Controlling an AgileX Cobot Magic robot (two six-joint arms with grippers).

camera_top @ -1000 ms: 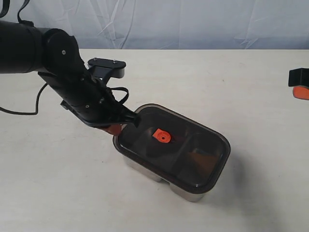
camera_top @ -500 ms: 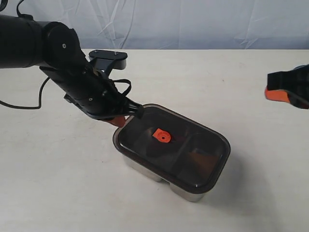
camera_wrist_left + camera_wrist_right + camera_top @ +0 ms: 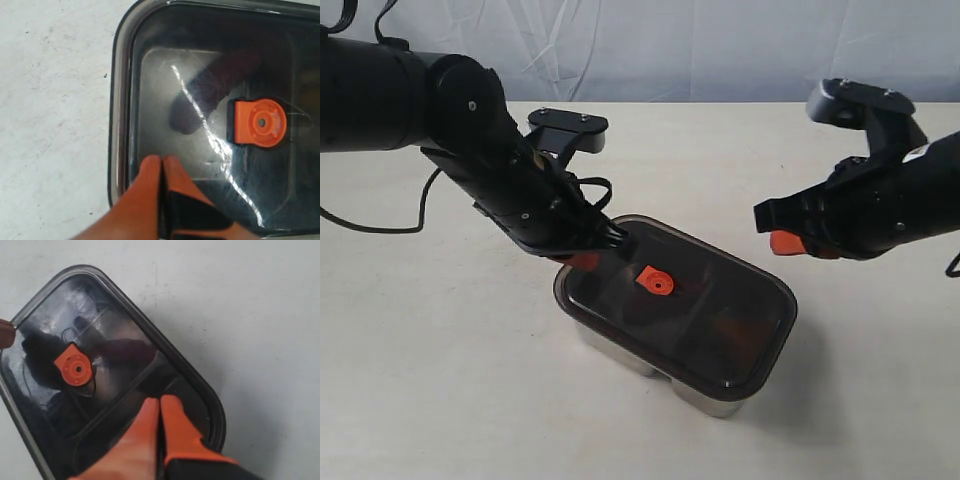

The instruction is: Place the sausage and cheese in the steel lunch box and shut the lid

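Lid (image 3: 675,305) sits on steel lunch box (image 3: 708,398), sausage (image 3: 215,82) dim beneath it. Lid's long axis runs from my left pincer (image 3: 588,259) toward my right pincer (image 3: 783,242). Left clenched, empty, tips over lid's end. Right clenched, empty, hovering apart. Left is nearer, I judge, for pressing down.
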